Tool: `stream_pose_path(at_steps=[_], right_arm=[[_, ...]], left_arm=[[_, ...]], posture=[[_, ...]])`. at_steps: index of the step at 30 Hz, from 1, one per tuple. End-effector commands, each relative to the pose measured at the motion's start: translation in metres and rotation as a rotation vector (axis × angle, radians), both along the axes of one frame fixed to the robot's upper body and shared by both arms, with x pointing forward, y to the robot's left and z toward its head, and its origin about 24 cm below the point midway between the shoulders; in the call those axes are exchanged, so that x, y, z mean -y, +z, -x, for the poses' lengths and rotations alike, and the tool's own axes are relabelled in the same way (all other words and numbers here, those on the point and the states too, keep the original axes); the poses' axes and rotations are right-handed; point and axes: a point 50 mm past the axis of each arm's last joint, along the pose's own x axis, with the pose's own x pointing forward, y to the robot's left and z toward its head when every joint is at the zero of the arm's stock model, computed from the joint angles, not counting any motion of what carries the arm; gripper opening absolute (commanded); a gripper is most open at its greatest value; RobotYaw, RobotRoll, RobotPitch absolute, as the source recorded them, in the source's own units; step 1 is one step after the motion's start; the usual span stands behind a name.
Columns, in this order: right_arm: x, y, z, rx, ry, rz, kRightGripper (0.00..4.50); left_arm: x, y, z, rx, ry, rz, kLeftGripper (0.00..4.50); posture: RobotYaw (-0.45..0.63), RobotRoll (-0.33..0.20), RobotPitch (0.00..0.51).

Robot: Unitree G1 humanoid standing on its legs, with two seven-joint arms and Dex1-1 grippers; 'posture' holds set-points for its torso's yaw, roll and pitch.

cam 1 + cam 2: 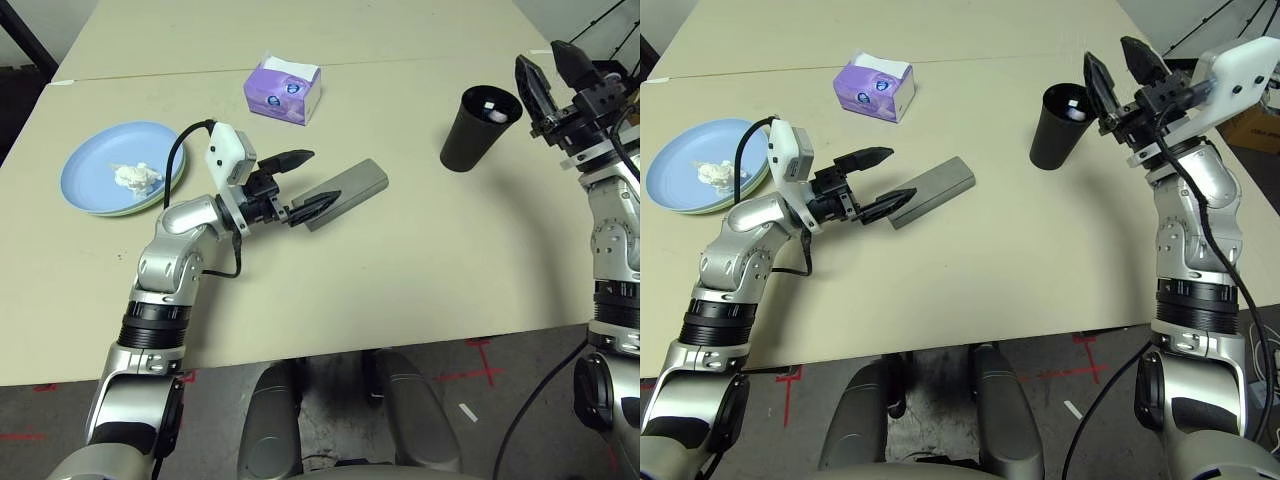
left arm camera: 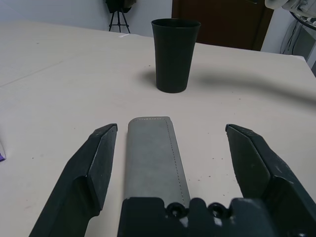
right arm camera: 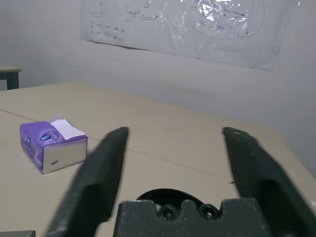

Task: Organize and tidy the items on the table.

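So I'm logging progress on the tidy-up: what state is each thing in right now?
Left claw: open, fingers either side of the case end, not closed on it.
Right claw: open, empty, raised beside the cup.
Grey glasses case: shut, lying flat.
Black cup: upright, something white inside.
Plates: stacked, blue on green.
Tissue: crumpled, on the top plate.
Purple tissue box: open on top, a sheet showing.

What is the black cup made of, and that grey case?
The black cup looks like plastic: smooth, thin-walled, with a dull sheen. The grey case seems covered in matte fabric or faux leather; a stitched seam runs along its edge. Neither can be told for sure by sight.
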Motion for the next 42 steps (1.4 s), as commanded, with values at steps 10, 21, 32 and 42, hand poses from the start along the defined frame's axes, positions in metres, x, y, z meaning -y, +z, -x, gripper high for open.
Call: stream_pose_path(at_steps=[10,21,32,42], right_arm=[[-0.004,-0.003,-0.002,-0.013,0.017,-0.016,4.47],[-0.033,-0.015,0.002,-0.088,0.251,0.032,4.47],[-0.037,-0.035,0.003,-0.157,0.325,0.033,4.47],[0.020,-0.059,0.021,-0.108,-0.099,-0.280,4.47]], left_arm=[[-0.001,0.002,0.003,0.009,-0.010,-0.006,4.50],[-0.006,-0.001,0.002,0.016,0.023,-0.007,4.50],[-0.051,0.008,-0.004,0.112,0.438,0.144,4.50],[-0.090,-0.012,0.032,0.179,0.883,0.285,4.50]], posture=[[-0.09,0.000,0.178],[-0.08,0.000,0.174],[-0.05,0.000,0.166],[-0.05,0.000,0.162]])
